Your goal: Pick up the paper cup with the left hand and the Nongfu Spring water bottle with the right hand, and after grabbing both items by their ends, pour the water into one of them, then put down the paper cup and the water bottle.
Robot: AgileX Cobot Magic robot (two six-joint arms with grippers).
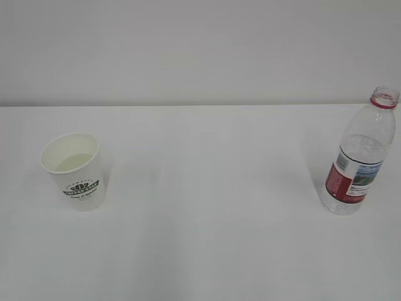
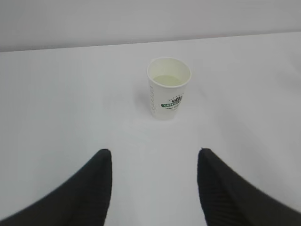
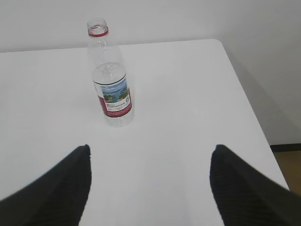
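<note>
The small white tapered paper cup [image 1: 72, 170] with a green round logo stands upright at the left of the exterior frame on the plain white counter [image 1: 207, 207]. It is light and thin-walled, so a hard squeeze would likely buckle it; I judge a gentle hold low on the wall, below the rim, the safest. Some clear water [image 2: 168, 80] lies in its cream bottom.

The tall clear ribbed plastic bottle [image 1: 358, 160] with a red neck ring and red-and-white label stands uncapped at the far right, well apart from the cup. It looks about half full, hence with some weight; its ribbed lower body offers a firmer, less slippery grip.

The left claw [image 2: 154, 186] is spread and empty, short of the cup. The right claw [image 3: 150, 188] gapes wide, empty, short of the bottle.
</note>
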